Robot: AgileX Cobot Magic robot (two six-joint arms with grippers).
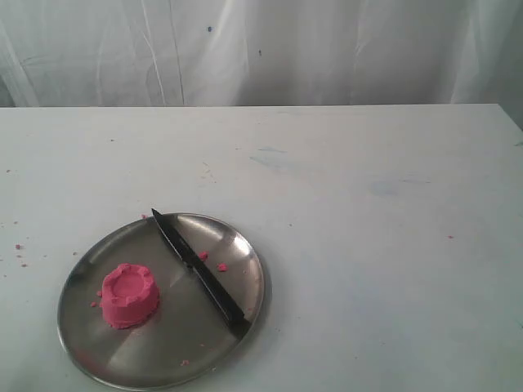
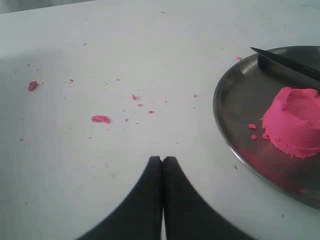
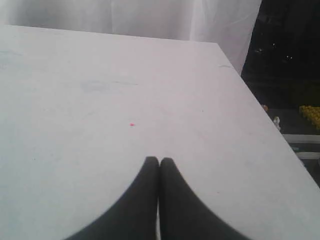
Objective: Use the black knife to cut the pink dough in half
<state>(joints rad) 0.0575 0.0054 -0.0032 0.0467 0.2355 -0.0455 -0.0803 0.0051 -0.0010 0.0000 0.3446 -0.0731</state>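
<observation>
The pink dough [image 1: 129,296] is one whole cup-shaped lump with a scalloped rim, sitting on the left part of a round steel plate [image 1: 98,359]. The black knife [image 1: 200,272] lies across the plate's right side, tip at the far rim, handle at the near right rim. In the left wrist view the dough [image 2: 294,121] and the knife's blade [image 2: 287,62] show on the plate [image 2: 227,125]; my left gripper [image 2: 162,159] is shut and empty over bare table beside the plate. My right gripper [image 3: 159,160] is shut and empty over bare table, far from the plate. Neither arm shows in the exterior view.
Pink crumbs [image 2: 100,119] lie scattered on the white table left of the plate, and a few on the plate [image 1: 221,266]. The table's right edge [image 3: 260,105] is near the right gripper, with a dark drop beyond. A white curtain [image 1: 261,49] hangs behind.
</observation>
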